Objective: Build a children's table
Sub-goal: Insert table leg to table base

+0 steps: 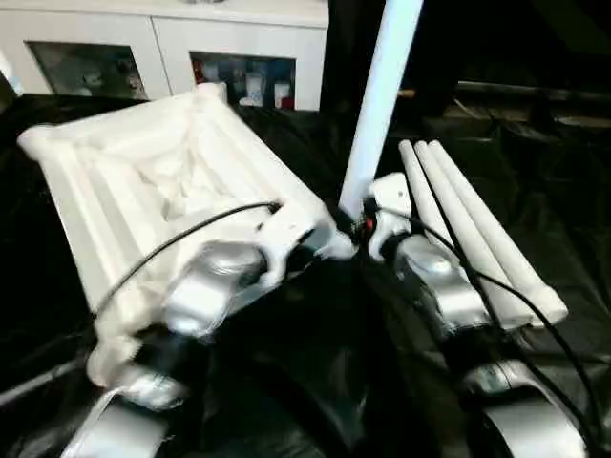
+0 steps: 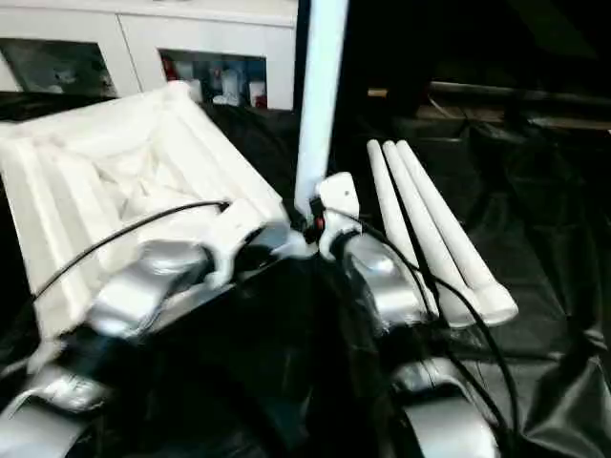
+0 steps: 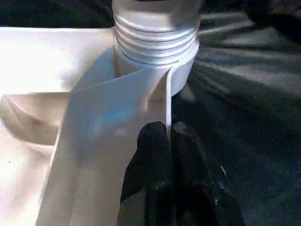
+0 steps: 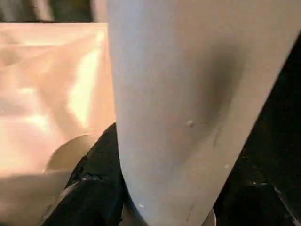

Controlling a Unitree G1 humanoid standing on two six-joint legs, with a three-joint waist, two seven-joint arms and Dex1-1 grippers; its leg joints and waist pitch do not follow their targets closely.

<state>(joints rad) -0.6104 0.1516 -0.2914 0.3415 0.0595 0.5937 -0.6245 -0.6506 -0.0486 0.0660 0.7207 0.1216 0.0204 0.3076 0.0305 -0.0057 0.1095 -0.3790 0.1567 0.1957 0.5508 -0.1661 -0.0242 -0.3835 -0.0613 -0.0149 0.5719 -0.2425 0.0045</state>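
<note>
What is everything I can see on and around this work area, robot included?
Table top: one, white, lying underside up with its ribs showing, on the robot's left.
Upright leg: one, white, standing at the table top's near corner, its threaded end at the corner socket.
Loose legs: three, white, lying side by side on the robot's right.
Black sheet: one, covering the work surface.
Cabinets: white, with glass-fronted openings, at the back.
Cables: black, running along both forearms.
Left gripper: one, black fingers, pinching the table top's thin edge by the socket.
Right gripper: one, black, against the upright leg.
</note>
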